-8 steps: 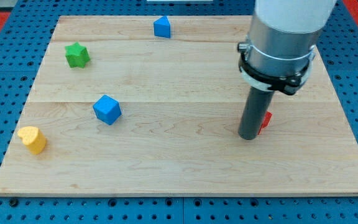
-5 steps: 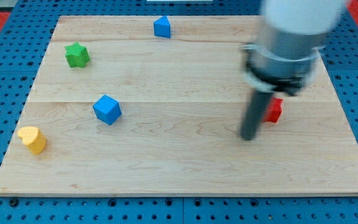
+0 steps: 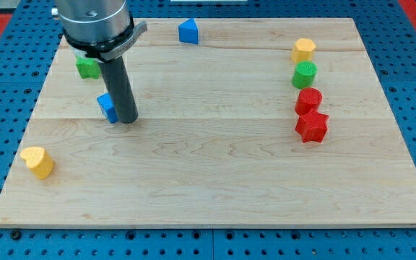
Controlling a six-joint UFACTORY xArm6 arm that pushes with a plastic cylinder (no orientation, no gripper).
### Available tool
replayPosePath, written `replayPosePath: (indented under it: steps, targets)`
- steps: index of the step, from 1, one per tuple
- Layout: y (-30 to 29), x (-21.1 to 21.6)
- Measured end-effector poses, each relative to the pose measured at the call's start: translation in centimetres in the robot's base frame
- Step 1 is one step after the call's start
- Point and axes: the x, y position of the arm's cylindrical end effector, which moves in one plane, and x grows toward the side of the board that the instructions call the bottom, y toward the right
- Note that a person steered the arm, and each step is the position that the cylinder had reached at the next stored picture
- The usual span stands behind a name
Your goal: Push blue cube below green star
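Note:
The blue cube [image 3: 107, 107] sits on the left part of the wooden board, mostly hidden behind my rod. My tip [image 3: 126, 120] rests on the board right against the cube's right side. The green star [image 3: 87, 67] lies above the cube near the view's top left, partly hidden by the arm's body.
Another blue block [image 3: 188, 31] sits at the top edge. A yellow block [image 3: 37, 162] lies at the lower left. On the right stand a yellow block [image 3: 303, 50], a green cylinder [image 3: 304, 74], a red block [image 3: 309, 100] and a red star [image 3: 312, 126] in a column.
The arm has swept from the board's right side to the left, uncovering the column of blocks on the right. The blue cube has shifted a little up and to the left.

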Motion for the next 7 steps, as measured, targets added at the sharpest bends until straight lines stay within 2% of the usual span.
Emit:
replayPosePath:
  steps: [1,3,4,5,6,7]
  targets:
    - [0.8,-0.4]
    - [-3.0,0.0]
    - [-3.8,-1.4]
    - [-7.4,-2.0]
    - [-12.2,-0.9]
    - [-13.1,-5.7]
